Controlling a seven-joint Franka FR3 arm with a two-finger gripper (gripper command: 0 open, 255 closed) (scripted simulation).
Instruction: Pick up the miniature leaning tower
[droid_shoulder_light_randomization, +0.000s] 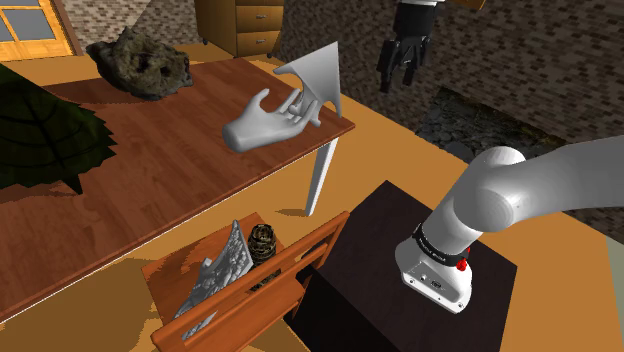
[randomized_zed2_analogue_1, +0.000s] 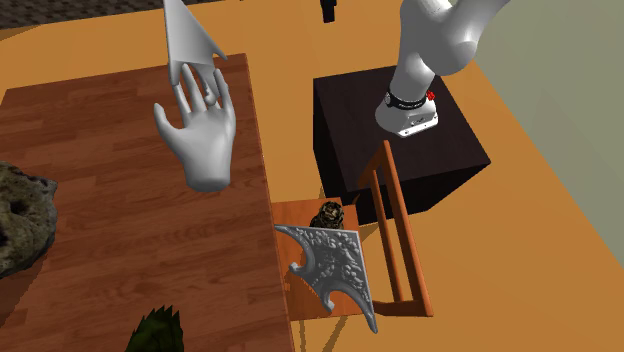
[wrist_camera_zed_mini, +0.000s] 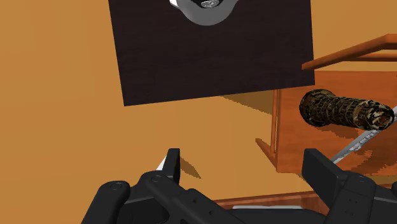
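Lit brightly and evenly, in a warm tone, across all three views. Rendered crisp from middle to edges, with hard outlines throughout. Throws a darker orange, sharp-edged shadow on the floor (wrist_camera_zed_mini: 63, 127) just beside the black stand (wrist_camera_zed_mini: 210, 57). Puts a soft sheen on the white arm (droid_shoulder_light_randomization: 520, 190) and grey shade along the lower side of the white hand figure (droid_shoulder_light_randomization: 262, 125). Leaves the black gripper (wrist_camera_zed_mini: 245, 162) almost flat, barely modelled.

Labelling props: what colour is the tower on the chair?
The tower is mottled dark brown and tan, clearest in the wrist view.
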